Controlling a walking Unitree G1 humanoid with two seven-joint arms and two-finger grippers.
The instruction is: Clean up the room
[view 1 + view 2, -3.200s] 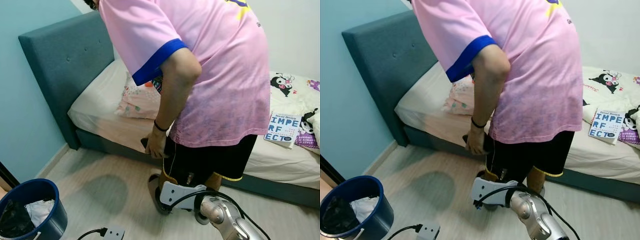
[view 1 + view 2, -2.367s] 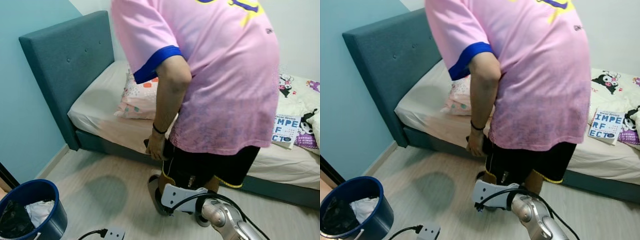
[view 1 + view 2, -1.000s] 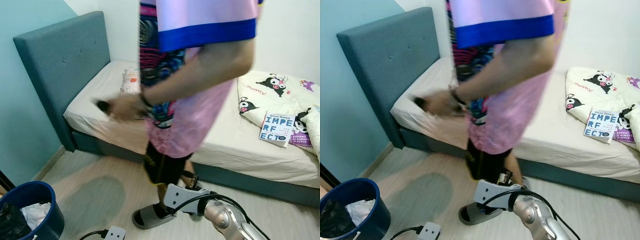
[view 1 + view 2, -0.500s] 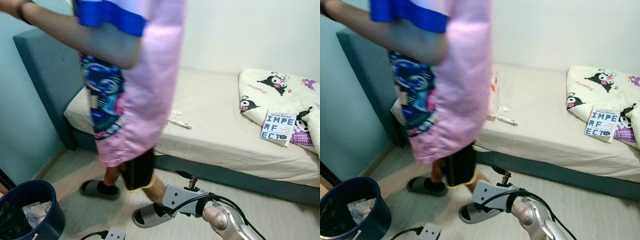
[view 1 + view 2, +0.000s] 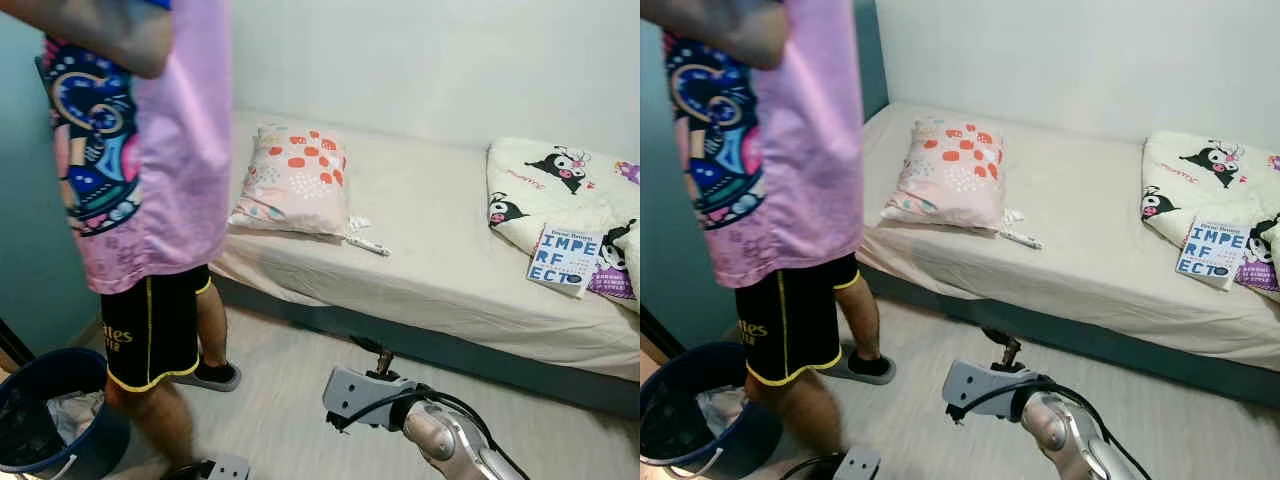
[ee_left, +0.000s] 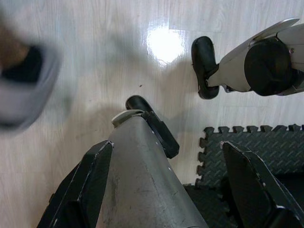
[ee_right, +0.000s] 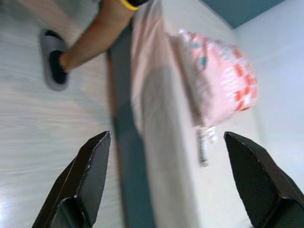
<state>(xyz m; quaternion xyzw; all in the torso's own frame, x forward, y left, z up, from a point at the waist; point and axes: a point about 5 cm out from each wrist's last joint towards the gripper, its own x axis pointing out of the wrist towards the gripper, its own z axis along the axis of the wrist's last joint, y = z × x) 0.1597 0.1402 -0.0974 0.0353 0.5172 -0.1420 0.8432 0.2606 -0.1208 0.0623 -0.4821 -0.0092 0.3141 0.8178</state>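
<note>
A soft square pillow with orange and teal blotches lies on the smooth cream sheet of the bed, a thin pen-like item just beside its corner, a glossy book on the cartoon-print quilt, and a round blue bin of crumpled waste stands by a person in a pink shirt. The right pincer hangs over the pale wood floor near the bed's edge, fingers spread wide and grasping nothing. The left pincer is likewise released, pointing down at the floor beside a dark foam mat.

I see soft cloth on the pillow and bed sheet — the floor is smooth, shiny wood, and my arm is shiny metal.
</note>
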